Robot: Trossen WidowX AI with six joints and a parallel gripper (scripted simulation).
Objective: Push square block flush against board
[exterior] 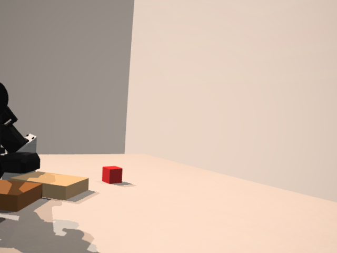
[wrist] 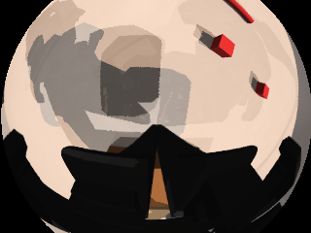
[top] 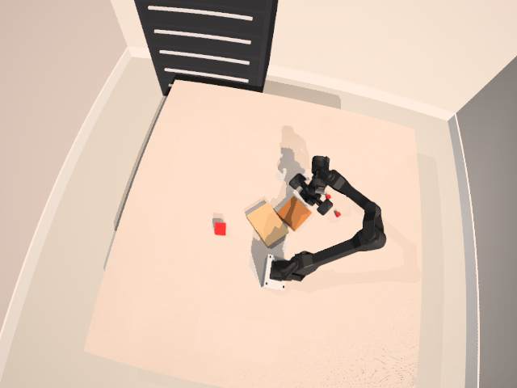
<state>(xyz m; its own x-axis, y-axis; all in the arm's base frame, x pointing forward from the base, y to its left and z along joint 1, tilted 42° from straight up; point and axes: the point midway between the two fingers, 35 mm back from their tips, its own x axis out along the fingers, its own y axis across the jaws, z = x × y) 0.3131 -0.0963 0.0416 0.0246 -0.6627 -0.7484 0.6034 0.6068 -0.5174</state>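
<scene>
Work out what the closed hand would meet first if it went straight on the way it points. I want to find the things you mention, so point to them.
Probably the tabletop (top: 187,166) (exterior: 217,217) (wrist: 219,107): the hand (top: 309,195) (exterior: 20,163) (wrist: 155,128) points down just beside the orange block (top: 292,213) (exterior: 19,188) (wrist: 158,186), though the remaining gap is unclear.

The board (top: 266,223) (exterior: 54,178) looks like pale wood, smooth and matt. The square block (top: 293,213) (exterior: 21,187) looks like darker orange wood, also matt. The desk (top: 187,292) (exterior: 204,217) has a smooth, matt surface. The pincer (top: 308,196) (wrist: 155,128) looks like dark matt plastic. The red cube (top: 220,229) (exterior: 111,174) seems plain, smooth plastic.
</scene>
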